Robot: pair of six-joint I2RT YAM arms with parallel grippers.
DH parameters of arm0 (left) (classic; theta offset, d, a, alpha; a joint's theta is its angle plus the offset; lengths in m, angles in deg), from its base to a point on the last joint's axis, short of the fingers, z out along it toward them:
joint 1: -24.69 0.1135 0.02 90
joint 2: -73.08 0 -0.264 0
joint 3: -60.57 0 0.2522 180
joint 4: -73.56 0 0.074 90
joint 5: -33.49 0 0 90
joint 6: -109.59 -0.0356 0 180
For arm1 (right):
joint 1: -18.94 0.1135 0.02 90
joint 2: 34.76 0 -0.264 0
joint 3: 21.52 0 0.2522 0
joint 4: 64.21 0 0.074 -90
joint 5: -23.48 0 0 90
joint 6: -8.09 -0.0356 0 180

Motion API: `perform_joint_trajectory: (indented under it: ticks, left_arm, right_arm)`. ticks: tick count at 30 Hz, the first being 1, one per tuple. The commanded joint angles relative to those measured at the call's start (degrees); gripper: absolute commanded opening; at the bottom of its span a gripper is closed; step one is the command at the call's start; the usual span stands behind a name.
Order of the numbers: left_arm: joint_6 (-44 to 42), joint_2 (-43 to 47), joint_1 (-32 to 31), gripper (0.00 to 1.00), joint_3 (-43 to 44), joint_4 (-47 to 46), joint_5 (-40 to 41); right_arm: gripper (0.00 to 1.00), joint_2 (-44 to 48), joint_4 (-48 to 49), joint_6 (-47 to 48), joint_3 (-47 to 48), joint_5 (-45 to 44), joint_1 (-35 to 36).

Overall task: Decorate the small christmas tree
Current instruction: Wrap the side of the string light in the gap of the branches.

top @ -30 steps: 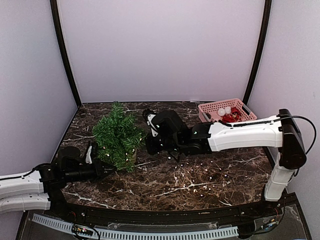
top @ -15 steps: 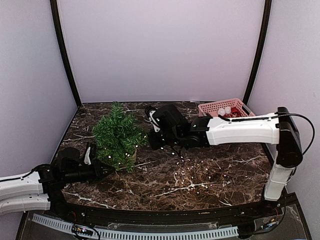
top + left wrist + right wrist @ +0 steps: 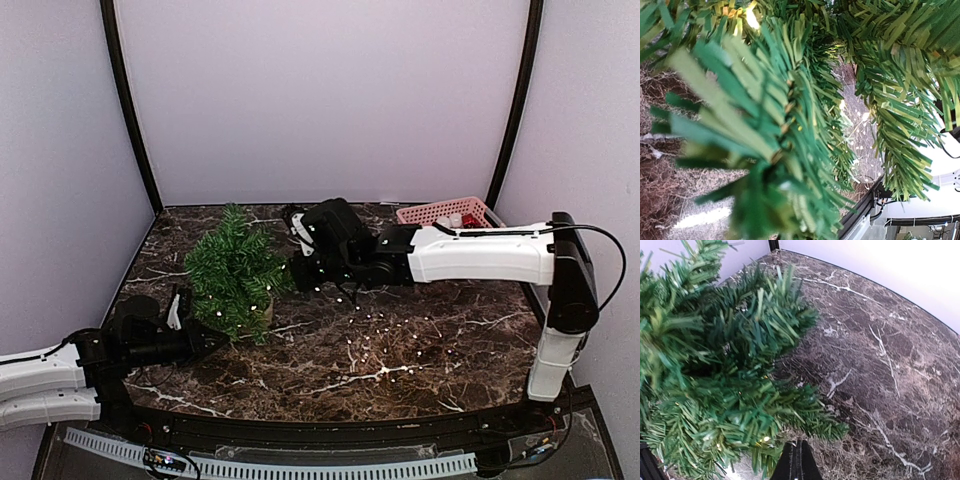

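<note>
Dark marble table fills the booth between pale lilac walls. The small christmas tree stands upright on the left half of the table, with a few tiny lights glowing among its needles. The right gripper reaches in against the tree's right-hand branches. In the wrist view its fingers are pressed together with only a thin seam, and they appear to pinch the light string, whose bulbs trail back across the marble. The left gripper sits low by the tree's base. Needles block its own camera, so its jaws cannot be made out. The step looks like draping the string. It would go best by carrying the strand around the crown with some slack, laying it over branch tips rather than pulling sideways, while the left arm braces the base against tipping.
</note>
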State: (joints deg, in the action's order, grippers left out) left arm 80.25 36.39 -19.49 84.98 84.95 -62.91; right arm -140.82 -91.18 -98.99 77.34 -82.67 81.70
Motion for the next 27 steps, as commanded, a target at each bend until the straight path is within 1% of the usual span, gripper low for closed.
perform_joint_trajectory:
  ticks: [1, 8, 13, 17, 24, 27]
  left_arm:
    - [-0.62, 0.38, 0.33, 0.0, -0.31, 2.03, 0.81]
    - [-0.95, 0.55, 0.43, 0.0, 0.1, 3.62, 1.27]
    - [-2.1, 0.39, 0.75, 0.0, 1.24, 5.28, 3.15]
    - [-5.37, -0.71, 1.25, 0.0, 2.67, 6.33, 4.64]
    - [-11.21, -4.81, 3.0, 0.0, 5.68, 8.58, 7.3]
    - [-14.18, -6.24, 4.59, 0.0, 6.58, 8.67, 8.68]
  right_arm:
    - [0.0, -1.84, 2.51, 1.2, 3.57, 1.99, -1.68]
    - [0.0, -5.41, 3.12, -0.31, 2.42, 5.76, -3.65]
    - [0.0, -3.83, 7.2, -3.91, -4.62, 9.74, -3.57]
    - [0.0, -2.68, 10.63, -6.78, -9.22, 13.28, -2.78]
    - [0.0, -2.67, 12.98, -8.75, -11.47, 13.24, -0.4]
    - [0.0, -2.4, 15.67, -9.57, -12.45, 13.34, 0.14]
